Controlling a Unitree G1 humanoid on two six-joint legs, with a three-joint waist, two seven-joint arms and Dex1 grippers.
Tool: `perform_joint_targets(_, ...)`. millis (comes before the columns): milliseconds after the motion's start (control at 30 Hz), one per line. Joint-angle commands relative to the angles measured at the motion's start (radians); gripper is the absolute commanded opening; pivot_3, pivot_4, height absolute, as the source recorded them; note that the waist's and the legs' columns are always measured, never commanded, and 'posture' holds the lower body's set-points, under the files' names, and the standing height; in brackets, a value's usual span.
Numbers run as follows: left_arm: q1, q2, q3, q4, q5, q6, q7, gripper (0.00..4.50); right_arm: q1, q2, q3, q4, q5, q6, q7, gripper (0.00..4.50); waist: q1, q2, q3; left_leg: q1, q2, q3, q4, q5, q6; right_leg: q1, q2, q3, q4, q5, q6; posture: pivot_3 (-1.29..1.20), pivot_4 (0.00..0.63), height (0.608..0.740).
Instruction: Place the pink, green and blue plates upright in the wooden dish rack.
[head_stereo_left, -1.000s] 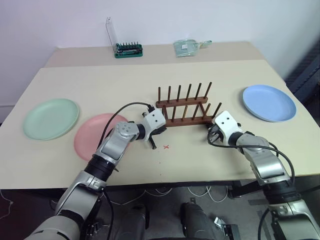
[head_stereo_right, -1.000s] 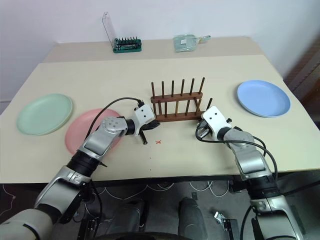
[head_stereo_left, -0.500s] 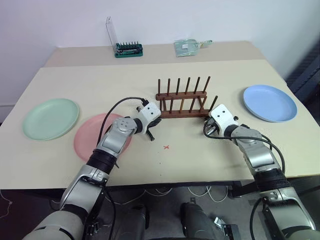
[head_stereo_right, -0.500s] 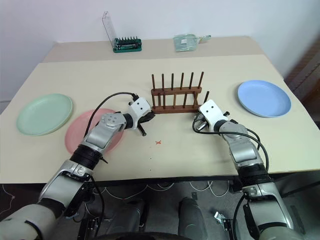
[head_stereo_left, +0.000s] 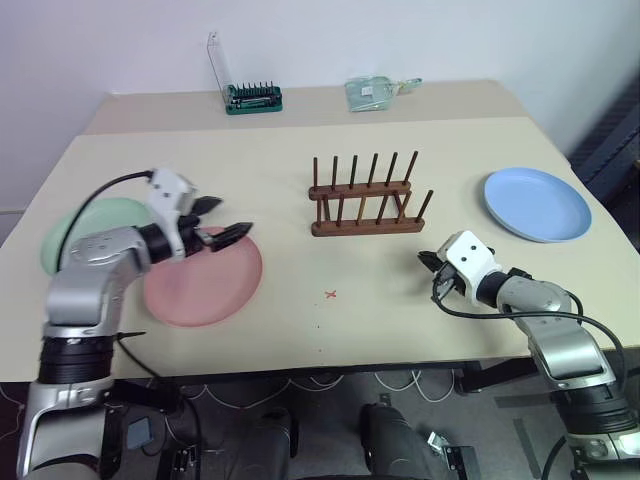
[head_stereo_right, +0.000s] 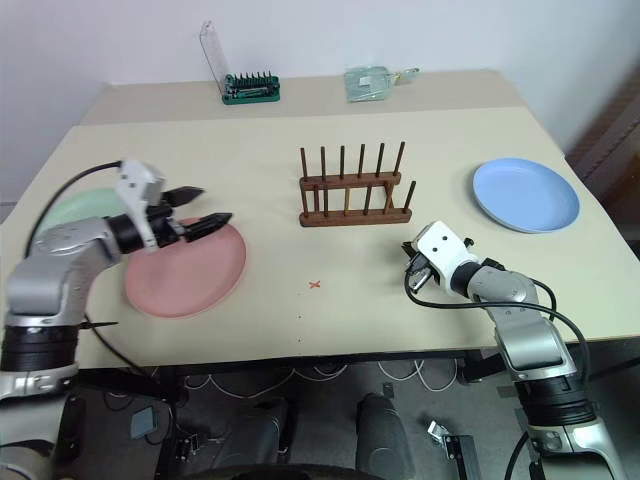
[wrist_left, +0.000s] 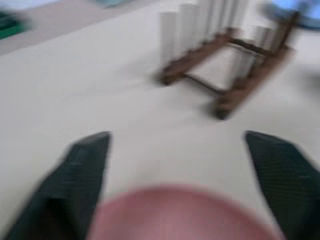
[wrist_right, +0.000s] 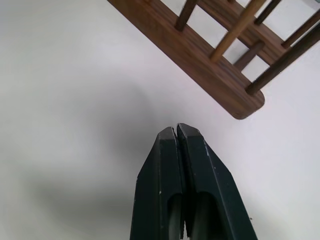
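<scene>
My left end effector (head_stereo_left: 228, 220) swung from the wooden dish rack (head_stereo_left: 366, 195) to nine o'clock, fingers now apart over the pink plate (head_stereo_left: 203, 277), ready to grasp; right end effector (head_stereo_left: 428, 261) together, empty.

open tabletop (head_stereo_left: 330, 330) before empty rack (head_stereo_left: 365, 205)

The rack (head_stereo_left: 365, 197) is dark brown wood with a smooth, faintly satin finish and visible grain on its rails. The pink plate (head_stereo_left: 203, 283), green plate (head_stereo_left: 62, 238) and blue plate (head_stereo_left: 537, 204) look like smooth matt plastic. The table (head_stereo_left: 330, 330) has a matt, even beige surface; the gripper fingers (wrist_right: 165, 200) are black, smooth, dull-sheened plastic.
</scene>
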Motion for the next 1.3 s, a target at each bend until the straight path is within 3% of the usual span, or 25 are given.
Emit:
perform_joint_targets(33, 0.109, 0.048, 0.127, -0.073, -0.061, 0.065, 0.021, 4.48, -0.015, -0.008, -0.019, -0.018, 0.011, -0.017, 0.008, 0.00, 0.002, 0.000, 0.000, 0.000, 0.000, 0.000, 0.000, 0.000, 0.000, 0.000, 0.000, 0.000, 0.000, 0.000, 0.000, 0.00, 0.150, 0.740)
perform_joint_targets(267, 0.298, 0.028, 0.256, -0.143, -0.118, 0.200, 0.150, 4.48, -0.041, -0.008, -0.012, -0.002, 0.048, -0.027, 0.072, 0.00, 0.012, -0.001, 0.000, 0.000, 0.000, 0.000, 0.000, 0.000, 0.000, 0.001, 0.000, 0.000, -0.001, 0.000, 0.000, 0.00, 0.150, 0.740)
perform_joint_targets(467, 0.350, -0.015, 0.236, -0.135, -0.128, 0.279, 0.243, 4.48, 0.020, -0.054, -0.052, -0.095, 0.206, 0.024, 0.239, 0.00, 0.013, -0.001, 0.000, 0.000, 0.000, 0.000, 0.000, 0.000, 0.000, 0.001, 0.000, 0.000, -0.001, 0.000, 0.000, 0.00, 0.150, 0.740)
perform_joint_targets(567, 0.332, -0.036, 0.222, -0.129, -0.140, 0.305, 0.274, 3.63, 0.045, -0.055, -0.109, -0.140, 0.296, 0.034, 0.270, 0.00, 0.012, -0.002, 0.000, 0.000, 0.000, 0.000, 0.000, 0.000, 0.000, 0.001, 0.000, 0.000, -0.001, 0.000, 0.000, 0.00, 0.150, 0.740)
perform_joint_targets(800, 0.303, -0.059, 0.173, -0.112, -0.162, 0.282, 0.259, 0.12, 0.079, -0.051, -0.131, -0.147, 0.290, -0.003, 0.247, 0.00, 0.012, -0.002, 0.000, 0.000, 0.000, 0.000, 0.000, 0.000, 0.000, 0.001, 0.000, 0.000, -0.001, 0.000, -0.001, 0.00, 0.150, 0.740)
perform_joint_targets(933, 0.208, -0.128, 0.201, -0.168, -0.241, 0.156, 0.229, 0.05, 0.079, -0.046, -0.138, -0.133, 0.256, -0.040, 0.203, 0.00, 0.015, -0.002, 0.000, 0.000, 0.000, 0.000, 0.001, 0.000, 0.000, 0.001, -0.001, 0.000, -0.001, 0.000, -0.001, 0.00, 0.150, 0.740)
perform_joint_targets(1167, -0.029, -0.178, 0.221, -0.175, -0.293, 0.104, 0.350, 0.05, 0.013, -0.051, -0.102, -0.175, 0.207, -0.071, 0.159, 0.00, 0.010, -0.003, 0.000, 0.000, 0.000, 0.000, 0.001, 0.000, -0.001, 0.001, 0.000, 0.000, -0.001, 0.000, 0.000, 0.00, 0.150, 0.740)
perform_joint_targets(1300, -0.202, -0.142, 0.156, -0.147, -0.199, 0.004, 0.408, 0.05, -0.109, -0.040, -0.056, -0.214, 0.175, -0.050, 0.128, 0.00, 0.008, -0.004, 0.001, -0.001, 0.000, 0.000, 0.000, 0.000, -0.001, 0.000, 0.000, 0.000, -0.001, 0.000, 0.000, 0.00, 0.150, 0.740)
